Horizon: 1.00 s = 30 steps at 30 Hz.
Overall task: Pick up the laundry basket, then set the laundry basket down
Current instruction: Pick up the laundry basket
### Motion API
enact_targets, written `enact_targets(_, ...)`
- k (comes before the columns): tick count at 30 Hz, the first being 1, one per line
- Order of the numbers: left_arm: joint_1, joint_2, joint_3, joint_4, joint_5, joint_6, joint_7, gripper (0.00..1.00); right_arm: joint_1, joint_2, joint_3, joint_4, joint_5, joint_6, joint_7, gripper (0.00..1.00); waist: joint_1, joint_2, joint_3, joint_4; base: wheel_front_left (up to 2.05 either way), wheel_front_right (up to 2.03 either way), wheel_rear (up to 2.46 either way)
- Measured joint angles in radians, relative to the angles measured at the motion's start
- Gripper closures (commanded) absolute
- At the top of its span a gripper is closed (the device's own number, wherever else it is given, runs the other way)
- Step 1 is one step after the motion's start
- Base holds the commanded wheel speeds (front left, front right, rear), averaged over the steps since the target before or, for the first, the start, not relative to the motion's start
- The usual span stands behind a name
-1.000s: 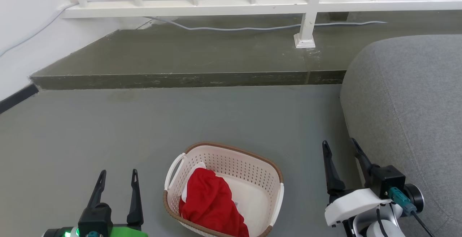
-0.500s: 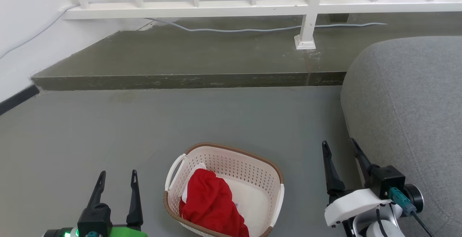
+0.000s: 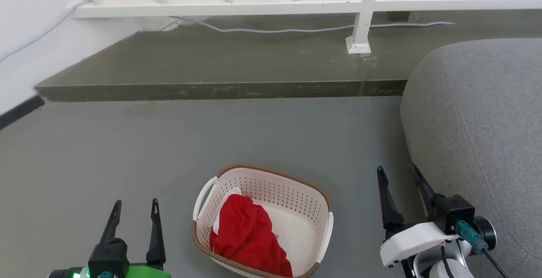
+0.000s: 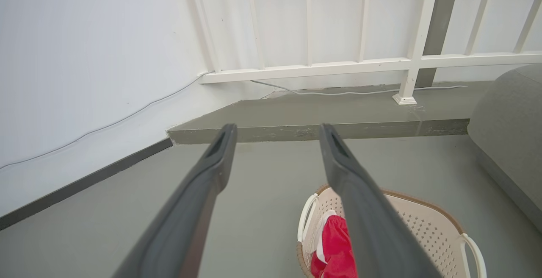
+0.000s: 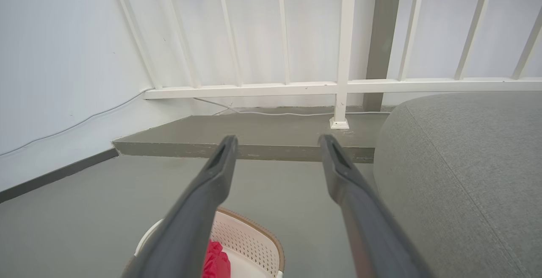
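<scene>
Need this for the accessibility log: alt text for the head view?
A cream laundry basket holding a red cloth sits on the grey floor, with the open left gripper and open right gripper either side of it, neither touching. A grey upholstered seat is at the right; a white railing stands beyond.

Bare floor [image 3: 106, 142] lies open left of the basket [image 3: 279, 197] and beyond it up to the raised step [image 3: 211, 90]. On the right, the grey sofa [image 3: 478, 121] stands just beside the right gripper [image 3: 397, 168], leaving a narrow strip of floor between it and the basket.
</scene>
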State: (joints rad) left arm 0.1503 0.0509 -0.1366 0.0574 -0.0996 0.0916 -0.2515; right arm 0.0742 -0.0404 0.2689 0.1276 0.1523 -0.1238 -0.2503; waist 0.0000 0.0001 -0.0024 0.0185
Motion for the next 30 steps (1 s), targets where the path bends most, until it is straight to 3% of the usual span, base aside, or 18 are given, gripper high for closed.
enact_targets(11,-0.011,0.000,0.001,0.001,-0.002,-0.007,0.000,0.00,-0.016,0.000,-0.007,-0.020,0.001,0.000,0.000,0.00,0.0000,0.0000,0.101,-0.011,0.00,0.00,0.00)
enact_targets(30,-0.231,0.000,-0.002,0.116,-0.001,-0.039,0.000,0.00,-0.185,-0.003,-0.041,-0.035,-0.023,0.000,0.000,0.00,0.0000,0.0000,0.358,-0.037,0.00,0.00,0.00)
